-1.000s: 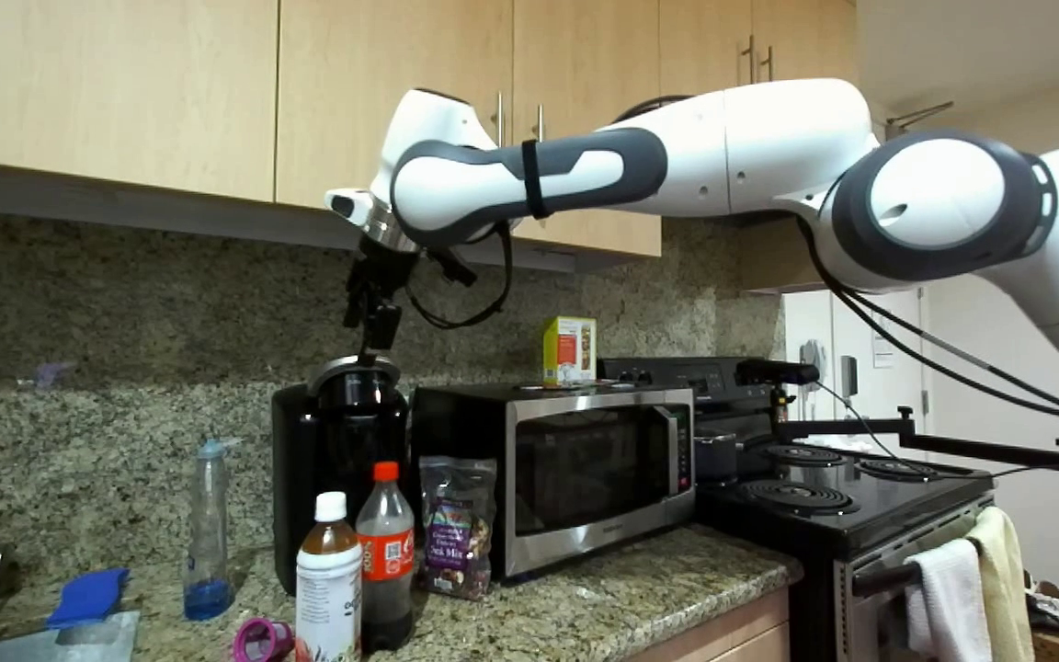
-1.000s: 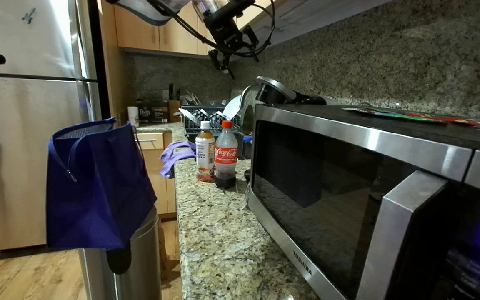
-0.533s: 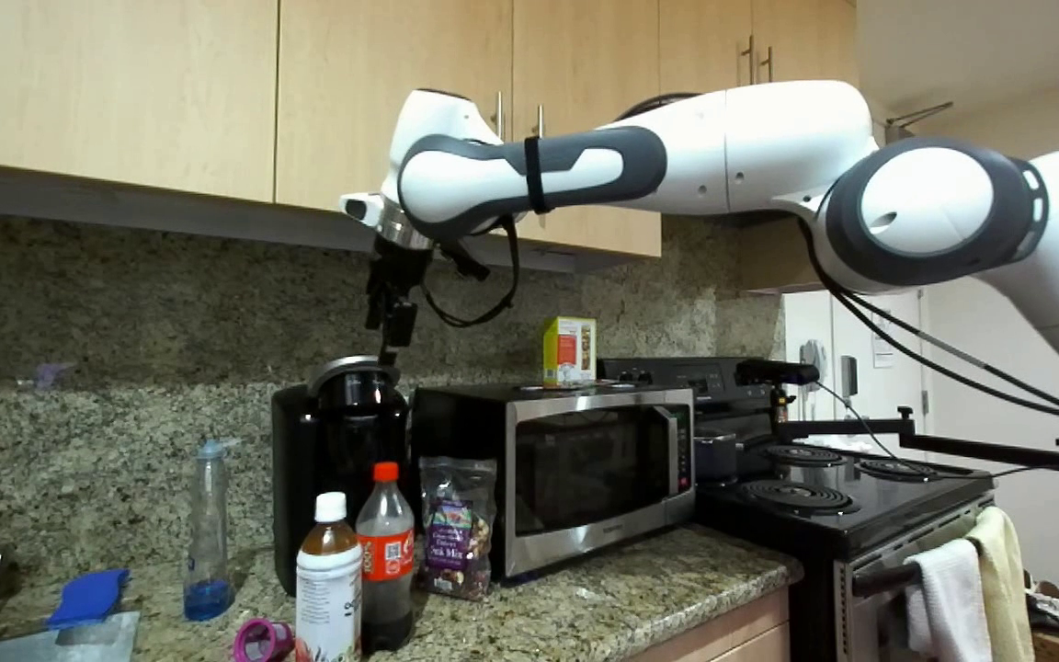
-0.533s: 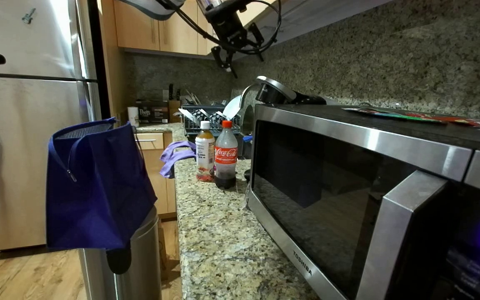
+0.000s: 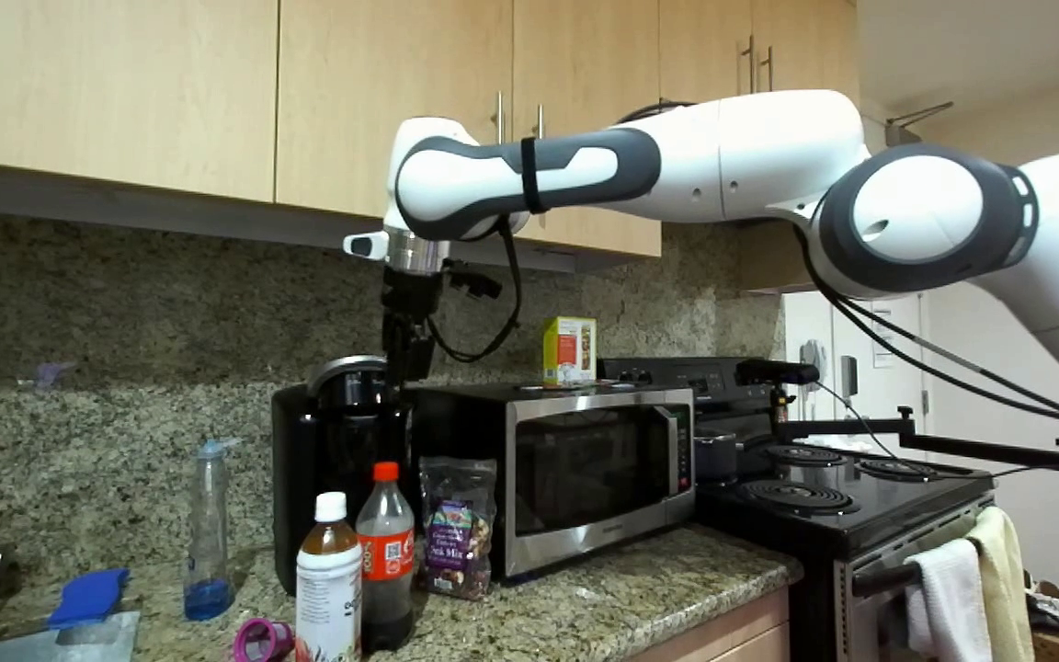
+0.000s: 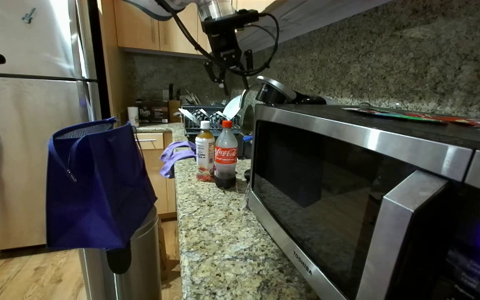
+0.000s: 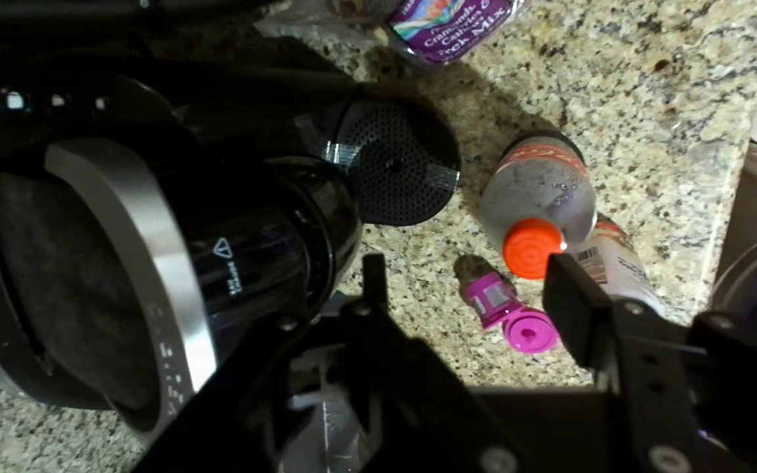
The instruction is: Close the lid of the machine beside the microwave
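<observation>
The black machine stands left of the silver microwave in an exterior view. Its lid, with a silver arched band, sits tilted up above the microwave top in an exterior view. In the wrist view the machine's silver band lies to the left, outside the jaws. My gripper hangs in front of the lid, pointing down and apart from it. From the wrist, the gripper is open, its fingers separated with the pink cup and the cola bottle on the countertop far below between them.
A cola bottle, a white-capped bottle and a trek mix bag stand before the machine. A pink cup lies on the counter. Wall cabinets hang overhead. A clear bottle stands left of the machine.
My gripper has come down and its wrist has turned more upright, moving slightly right in an exterior view. The fingers stand closer together than before. The lid has not moved.
</observation>
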